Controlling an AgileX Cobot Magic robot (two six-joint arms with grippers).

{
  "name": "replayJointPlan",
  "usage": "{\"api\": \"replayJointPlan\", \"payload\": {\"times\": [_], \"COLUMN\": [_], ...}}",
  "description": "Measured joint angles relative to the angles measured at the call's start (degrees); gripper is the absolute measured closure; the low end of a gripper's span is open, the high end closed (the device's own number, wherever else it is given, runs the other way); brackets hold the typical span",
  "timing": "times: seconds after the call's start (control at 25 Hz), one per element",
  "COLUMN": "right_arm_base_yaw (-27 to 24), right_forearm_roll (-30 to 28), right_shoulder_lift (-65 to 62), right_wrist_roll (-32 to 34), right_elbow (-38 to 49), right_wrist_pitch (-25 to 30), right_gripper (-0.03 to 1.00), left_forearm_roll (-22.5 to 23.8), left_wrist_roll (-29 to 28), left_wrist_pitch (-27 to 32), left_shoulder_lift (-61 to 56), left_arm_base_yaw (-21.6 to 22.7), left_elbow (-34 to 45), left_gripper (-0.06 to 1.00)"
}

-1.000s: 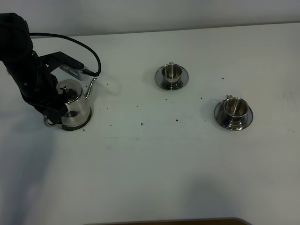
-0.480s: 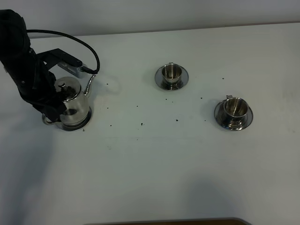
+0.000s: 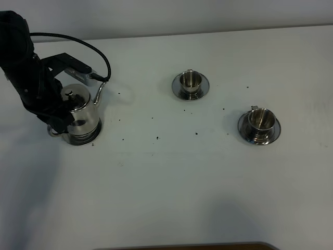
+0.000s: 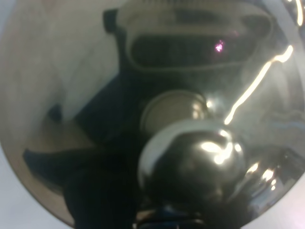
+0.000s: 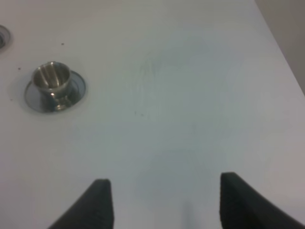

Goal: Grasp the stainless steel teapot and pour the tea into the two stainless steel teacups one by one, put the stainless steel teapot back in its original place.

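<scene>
Steel teapot (image 3: 79, 112) slightly leftward of before; left gripper (image 3: 59, 122) closed on it; right gripper (image 5: 162, 200) spread

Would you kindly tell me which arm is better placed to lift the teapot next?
Left. The left end effector sits at the teapot handle; the right end effector hangs open over the table, far off.

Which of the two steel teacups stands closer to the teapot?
The teacup at the back middle of the table is closer to the teapot. The other teacup stands farther right, nearer the front edge.
</scene>
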Motion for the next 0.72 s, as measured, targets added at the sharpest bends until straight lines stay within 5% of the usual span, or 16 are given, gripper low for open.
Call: {"api": "replayJointPlan", "payload": {"times": [0.72], "right_arm_base_yaw": [0.00], "right_forearm_roll": [0.00], "right_shoulder_lift": [0.00], "right_wrist_roll": [0.00], "right_elbow": [0.00], "right_wrist_pitch": [0.00], "right_gripper": [0.48], "left_forearm_roll": [-2.69], "left_wrist_roll": [5.59], "left_wrist_pitch": [-6.39], "left_shoulder_lift": [0.12], "left_arm_base_yaw": [-7.51], "left_elbow": [-6.37], "left_gripper": [0.69]}}
